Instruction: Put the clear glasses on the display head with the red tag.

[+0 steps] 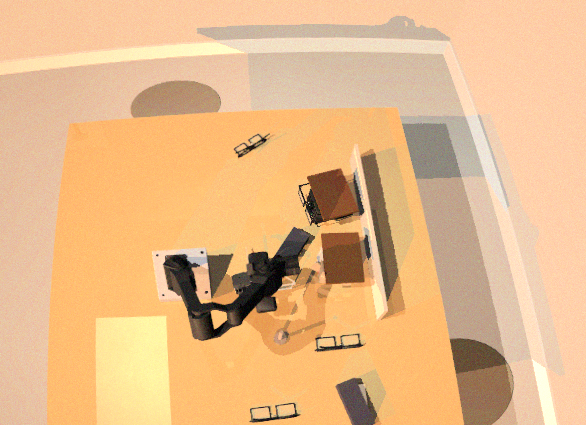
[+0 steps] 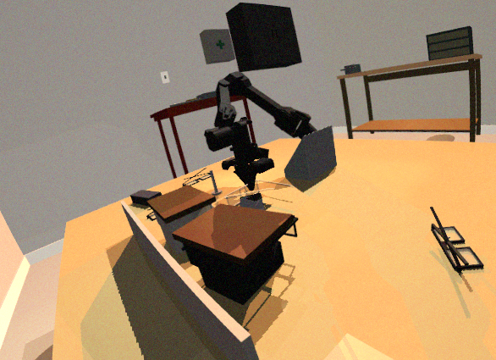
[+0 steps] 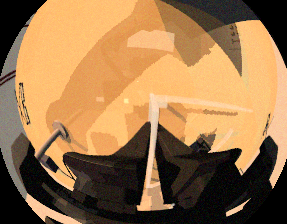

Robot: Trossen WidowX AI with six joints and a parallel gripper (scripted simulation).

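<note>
The clear glasses have a thin pale frame. Their front bar runs up between the fingers in the wrist view, and a temple reaches right. My gripper points down and is shut on this thin frame, low over the table. One brown-topped display head stands just beyond the gripper, with no glasses seen on it. The other brown-topped head has black frames at its front. No red tag shows clearly in these views.
A long upright panel stands behind both heads. A dark slanted slab is close beside the gripper. A small post stands on the other side. Black glasses and a dark box lie farther off.
</note>
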